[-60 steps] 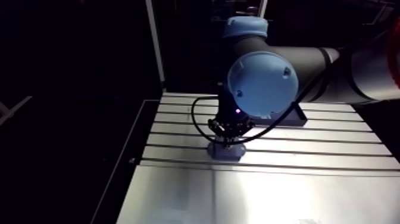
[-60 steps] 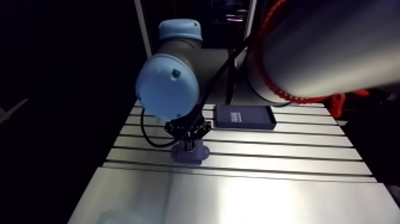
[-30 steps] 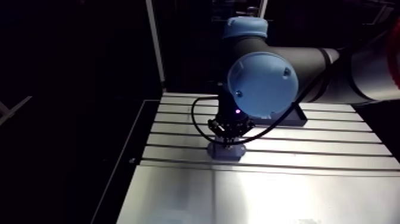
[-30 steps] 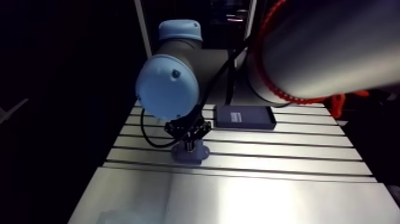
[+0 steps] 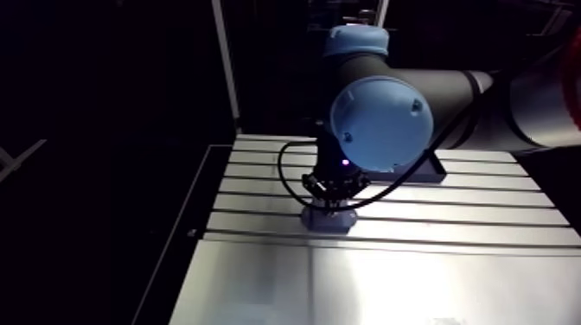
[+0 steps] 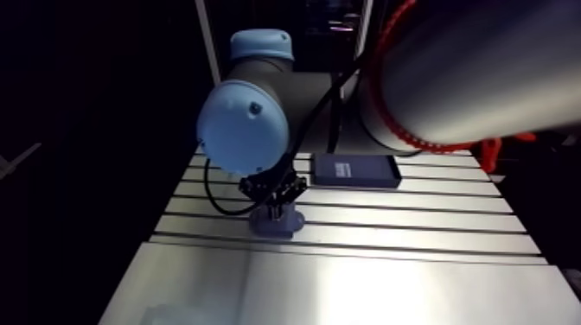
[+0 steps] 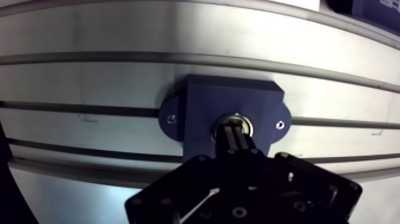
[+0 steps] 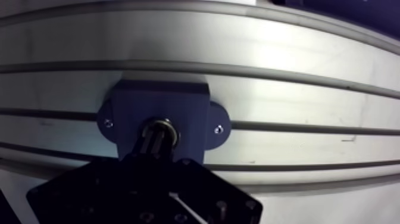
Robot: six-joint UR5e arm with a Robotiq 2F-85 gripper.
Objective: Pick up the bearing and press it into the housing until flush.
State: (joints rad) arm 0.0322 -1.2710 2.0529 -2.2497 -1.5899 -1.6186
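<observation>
Arm view: the slotted aluminium table (image 5: pixel 450 268) is lit and the room around it is dark. The arm reaches down and the gripper (image 5: pixel 329 207) stands upright right on top of the blue housing (image 5: pixel 328 221). The housing sits on the slotted part of the table, towards the left, just behind the smooth near plate. A dark flat tray (image 6: pixel 356 170) lies farther back and to the right, well apart from the housing. The fingers are too small and dark here to tell how they stand, and the bearing can't be made out.

Wrist view: the housing is a blue block with a rounded flange on its left and right sides. There is a small screw hole in the left flange (image 7: pixel 172 118) and one in the right flange (image 7: pixel 280 125). It lies flat across the table's slots, directly under the gripper. The bearing (image 7: pixel 247 125) shows as a shiny metal ring seated in the round bore at the block's centre. How deep it sits, flush or not, can't be told. The two fingers (image 7: pixel 231 140) are drawn narrow, side by side with only a thin line between them. Their tips come down on the middle of the bearing. Nothing is seen pinched between them. The ring shows around the tips on the far side and on both sides.
</observation>
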